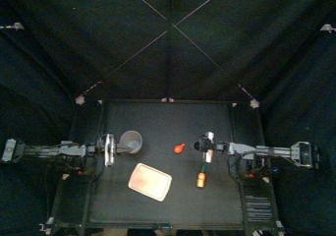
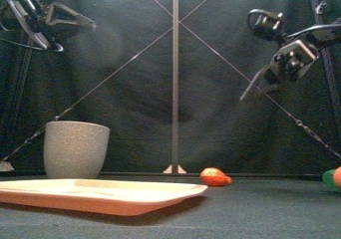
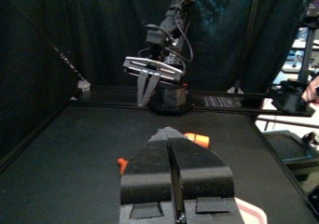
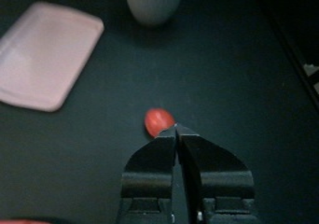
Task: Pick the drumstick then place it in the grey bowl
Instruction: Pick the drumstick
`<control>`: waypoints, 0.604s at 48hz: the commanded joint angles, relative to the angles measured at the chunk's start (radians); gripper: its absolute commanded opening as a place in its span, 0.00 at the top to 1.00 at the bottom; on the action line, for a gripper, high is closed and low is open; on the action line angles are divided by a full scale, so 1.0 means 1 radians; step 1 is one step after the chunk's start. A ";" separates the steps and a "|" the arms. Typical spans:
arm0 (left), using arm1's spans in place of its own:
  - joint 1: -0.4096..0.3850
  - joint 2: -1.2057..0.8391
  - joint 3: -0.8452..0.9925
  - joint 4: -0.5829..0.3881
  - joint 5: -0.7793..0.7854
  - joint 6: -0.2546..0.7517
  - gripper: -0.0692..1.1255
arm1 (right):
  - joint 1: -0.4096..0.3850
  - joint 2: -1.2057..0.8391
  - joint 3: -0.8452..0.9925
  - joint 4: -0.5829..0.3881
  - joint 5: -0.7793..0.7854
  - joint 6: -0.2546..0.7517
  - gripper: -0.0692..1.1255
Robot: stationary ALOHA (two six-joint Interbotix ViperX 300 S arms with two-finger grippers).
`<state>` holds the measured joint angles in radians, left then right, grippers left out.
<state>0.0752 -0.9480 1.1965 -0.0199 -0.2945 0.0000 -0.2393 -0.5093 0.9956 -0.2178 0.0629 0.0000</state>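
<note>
The drumstick (image 1: pixel 180 147), a small red-orange toy, lies on the table right of the grey bowl (image 1: pixel 130 139), which is a tall speckled cup standing upright. In the front view the drumstick (image 2: pixel 213 176) rests low at centre and the grey bowl (image 2: pixel 76 148) at the left. My right gripper (image 1: pixel 206 145) hangs shut and empty above the table, just right of the drumstick (image 4: pixel 159 122), with its tips (image 4: pixel 177 134) well above it. My left gripper (image 1: pixel 110 147) hovers shut and empty left of the bowl, high in the front view (image 2: pixel 34 19).
A flat pink tray (image 1: pixel 151 181) lies near the front, left of centre. An orange carrot-like toy (image 1: pixel 201 178) lies right of the tray, below the right gripper. The right gripper (image 2: pixel 273 69) hangs well above the table.
</note>
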 commanded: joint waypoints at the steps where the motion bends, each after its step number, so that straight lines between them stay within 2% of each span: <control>1: 0.005 0.005 -0.006 0.000 -0.008 0.002 0.96 | -0.005 0.106 -0.075 -0.083 0.061 0.003 0.89; 5: 0.005 0.005 -0.005 -0.002 -0.008 0.002 0.96 | -0.003 0.193 -0.115 -0.124 0.095 0.003 0.84; 9: 0.005 0.005 -0.003 -0.002 -0.009 0.002 0.96 | 0.009 0.275 -0.164 -0.163 0.124 0.002 0.73; 15: 0.005 0.005 -0.002 0.002 -0.008 0.003 0.96 | 0.012 0.354 -0.225 -0.179 0.169 0.006 0.46; 17: 0.005 0.005 0.000 -0.002 -0.009 0.003 0.96 | 0.014 0.379 -0.249 -0.186 0.189 0.009 0.33; 22: 0.006 0.005 0.003 -0.002 -0.011 0.002 0.96 | 0.014 0.419 -0.279 -0.190 0.212 0.012 0.13; 25: 0.005 0.005 0.002 -0.002 -0.012 0.002 0.96 | 0.014 0.445 -0.290 -0.192 0.219 0.009 0.07; 29: 0.006 0.005 0.002 -0.002 -0.017 0.003 0.96 | 0.014 0.479 -0.298 -0.192 0.222 -0.002 0.07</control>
<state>0.0782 -0.9480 1.2118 -0.0199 -0.2976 0.0015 -0.2255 -0.0337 0.7240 -0.4080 0.2838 0.0077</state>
